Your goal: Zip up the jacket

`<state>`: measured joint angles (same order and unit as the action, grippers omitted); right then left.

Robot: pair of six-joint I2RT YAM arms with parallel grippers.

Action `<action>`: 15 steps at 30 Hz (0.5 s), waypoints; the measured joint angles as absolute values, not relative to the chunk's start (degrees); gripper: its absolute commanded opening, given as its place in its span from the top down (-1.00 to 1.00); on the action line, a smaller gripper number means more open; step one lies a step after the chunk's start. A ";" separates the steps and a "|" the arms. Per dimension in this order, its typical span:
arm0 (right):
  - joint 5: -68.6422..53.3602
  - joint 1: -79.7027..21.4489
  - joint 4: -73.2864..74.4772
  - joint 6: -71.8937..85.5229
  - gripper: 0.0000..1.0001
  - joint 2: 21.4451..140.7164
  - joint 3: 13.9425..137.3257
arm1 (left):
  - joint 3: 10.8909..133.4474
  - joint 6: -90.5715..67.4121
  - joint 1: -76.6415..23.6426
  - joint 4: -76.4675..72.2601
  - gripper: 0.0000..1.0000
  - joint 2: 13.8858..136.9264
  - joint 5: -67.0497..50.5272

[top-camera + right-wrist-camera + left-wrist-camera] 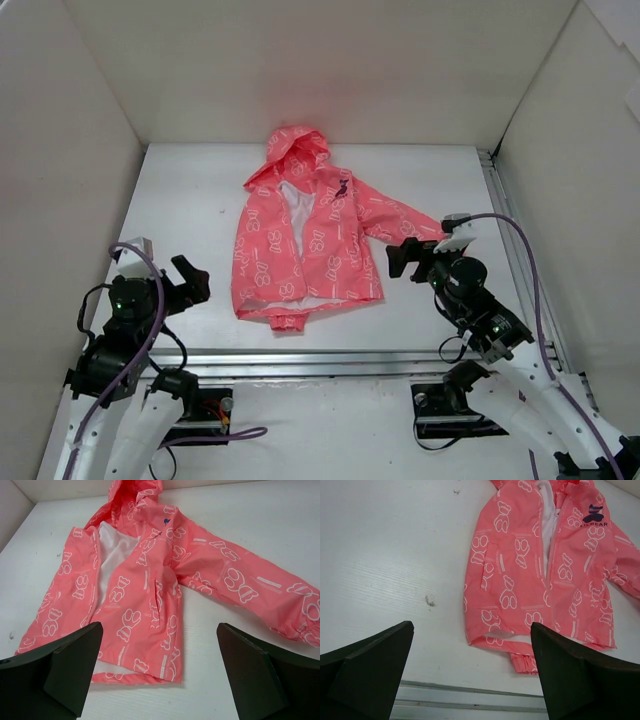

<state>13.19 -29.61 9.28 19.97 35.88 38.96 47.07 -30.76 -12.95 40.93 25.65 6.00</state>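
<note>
Presently the jacket is found lying front-up near the middle of the tabletop, hood away from the arms and hem towards them. The left tool is held wide open and empty, near the hem's left corner but apart from it. The right tool is likewise spread wide and empty, just beside the outstretched sleeve. The front is seen parted from the collar down, with white lining exposed. The slider's position on the zip cannot be told. No grasp has been made, so the step is judged to be the approach. It is advised that the hem be pinned flat beside the zip's foot by one tool, while the slider is pinched by the other and drawn straight towards the hood, the two panels being kept aligned and taut. The shell is a thin, smooth coral fabric, lightly creased, printed with white outlines and a dark emblem. It is judged slippery and prone to bunching under a pull. A gathered cuff is noted protruding below the hem and could be caught.
</note>
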 measured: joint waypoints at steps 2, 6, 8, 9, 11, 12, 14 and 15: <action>12.97 -29.61 9.30 19.97 -0.95 36.16 38.96 | 47.07 -30.37 -12.95 40.88 -0.99 26.35 5.13; 12.67 -29.61 9.28 19.94 -0.95 36.23 38.96 | 47.22 -30.04 -12.95 40.05 -0.99 30.17 1.32; 12.47 -29.61 9.28 19.94 -0.95 36.58 38.96 | 47.20 -30.06 -12.97 39.24 -0.99 32.71 -0.69; 12.38 -29.61 9.26 19.94 -0.95 36.82 38.96 | 47.20 -30.20 -13.26 38.83 -0.99 33.71 -1.39; 12.32 -29.61 9.26 19.92 -0.95 37.34 38.96 | 47.18 -30.59 -14.68 37.87 -0.99 36.10 -1.93; 12.29 -29.61 9.26 19.94 -0.95 37.71 38.96 | 47.13 -30.98 -15.97 37.21 -0.99 37.36 -1.98; 12.29 -29.61 9.26 19.94 -0.95 38.30 38.98 | 47.07 -31.81 -18.96 35.73 -0.99 39.92 -2.00; 12.19 -29.61 9.26 19.94 -0.95 38.79 38.98 | 47.09 -32.36 -21.19 34.85 -0.99 41.56 -1.54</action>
<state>12.19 -29.61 9.26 19.94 38.79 38.98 47.09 -32.36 -21.19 34.85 41.56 -1.54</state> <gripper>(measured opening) 0.977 0.995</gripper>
